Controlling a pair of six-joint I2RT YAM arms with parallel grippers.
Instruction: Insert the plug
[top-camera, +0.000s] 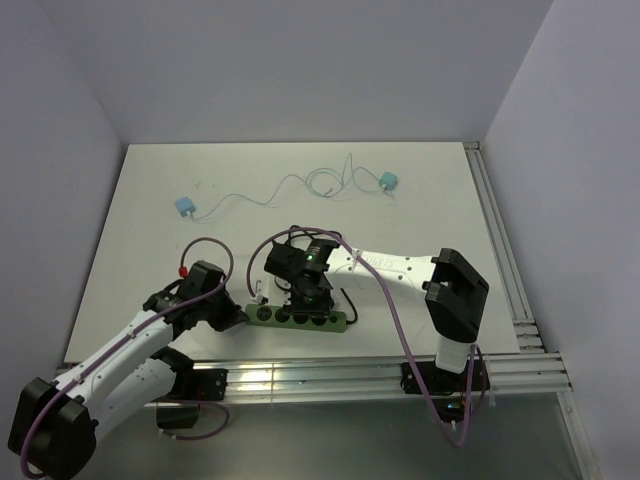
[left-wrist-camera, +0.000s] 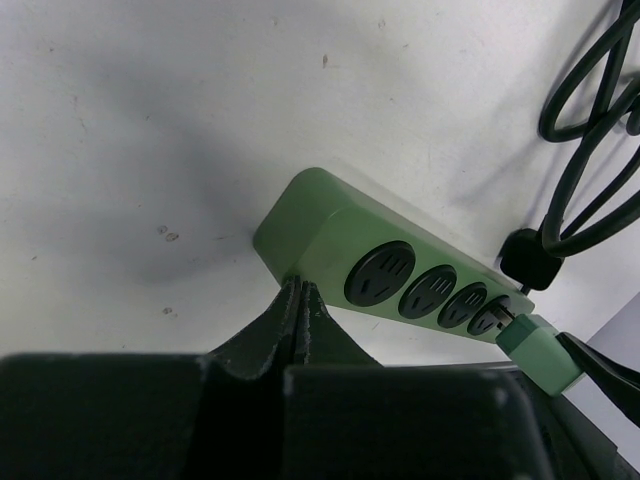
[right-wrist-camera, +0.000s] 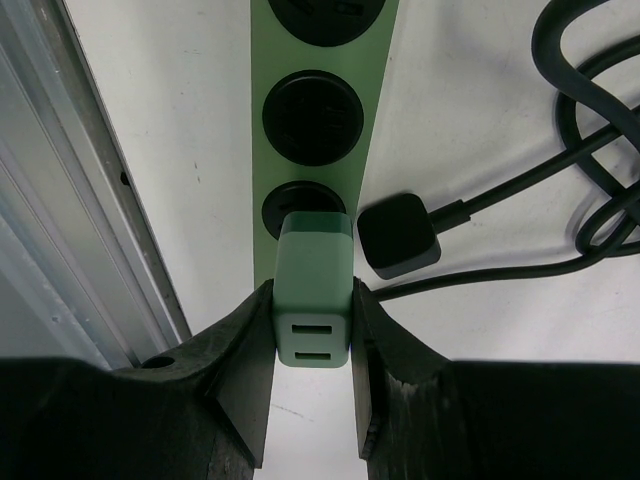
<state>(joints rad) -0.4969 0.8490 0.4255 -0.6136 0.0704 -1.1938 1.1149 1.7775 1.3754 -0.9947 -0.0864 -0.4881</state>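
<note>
A green power strip (top-camera: 300, 318) lies near the table's front edge, with several round black sockets (left-wrist-camera: 380, 272). My right gripper (right-wrist-camera: 312, 298) is shut on a pale green plug (right-wrist-camera: 313, 270), one finger on each side. The plug's front end sits against the socket at the strip's cable end (right-wrist-camera: 296, 203). In the left wrist view, a short bit of prong shows between the plug (left-wrist-camera: 540, 352) and that socket. My left gripper (left-wrist-camera: 298, 287) is shut on nothing. Its tips touch the strip's (left-wrist-camera: 320, 215) side near the opposite end.
The strip's black cable (right-wrist-camera: 590, 215) coils just beyond it, and its black plug head (right-wrist-camera: 398, 235) lies beside the held plug. Aluminium rails (top-camera: 380, 372) run along the near table edge. Two blue chargers (top-camera: 185, 206) (top-camera: 389, 180) with thin white cables lie at the back.
</note>
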